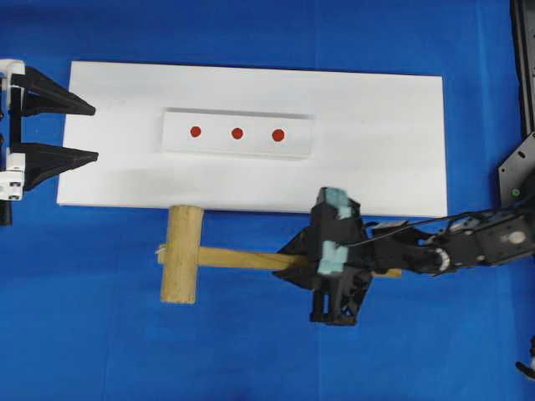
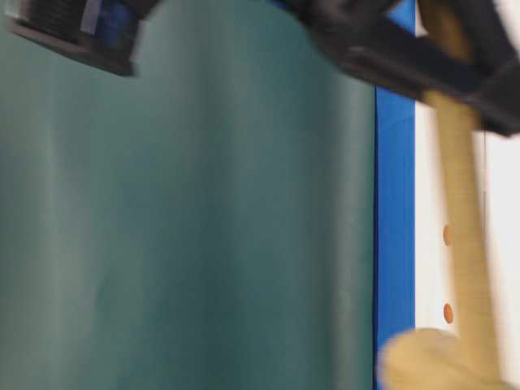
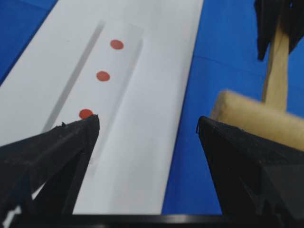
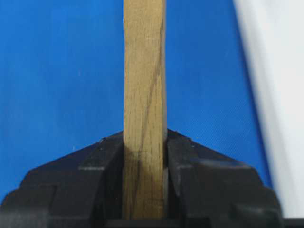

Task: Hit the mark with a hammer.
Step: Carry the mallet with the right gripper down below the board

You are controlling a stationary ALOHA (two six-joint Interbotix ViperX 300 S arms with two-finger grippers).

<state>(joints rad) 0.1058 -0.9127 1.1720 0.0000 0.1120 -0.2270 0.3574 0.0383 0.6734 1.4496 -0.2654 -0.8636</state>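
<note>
The hammer [image 1: 182, 253] is a light wooden mallet lying over the blue cloth, its head just in front of the white board's near edge. My right gripper [image 1: 297, 261] is shut on the handle [image 4: 145, 95], which runs straight out between the jaws of the right gripper [image 4: 145, 137]. Three red round marks [image 1: 236, 133] sit in a row on a raised white strip [image 1: 238, 150]. My left gripper [image 1: 94, 131] stands open and empty at the board's left end. In the left wrist view the left gripper [image 3: 148, 124] faces the nearest mark [image 3: 86, 113], with the hammer head [image 3: 256, 118] to its right.
The white board [image 1: 376, 159] lies across the blue cloth [image 1: 100, 334]. The right arm [image 1: 468, 242] reaches in from the right edge. The table-level view is blurred; a teal surface [image 2: 187, 211] fills its left and the hammer handle [image 2: 463, 203] shows at its right.
</note>
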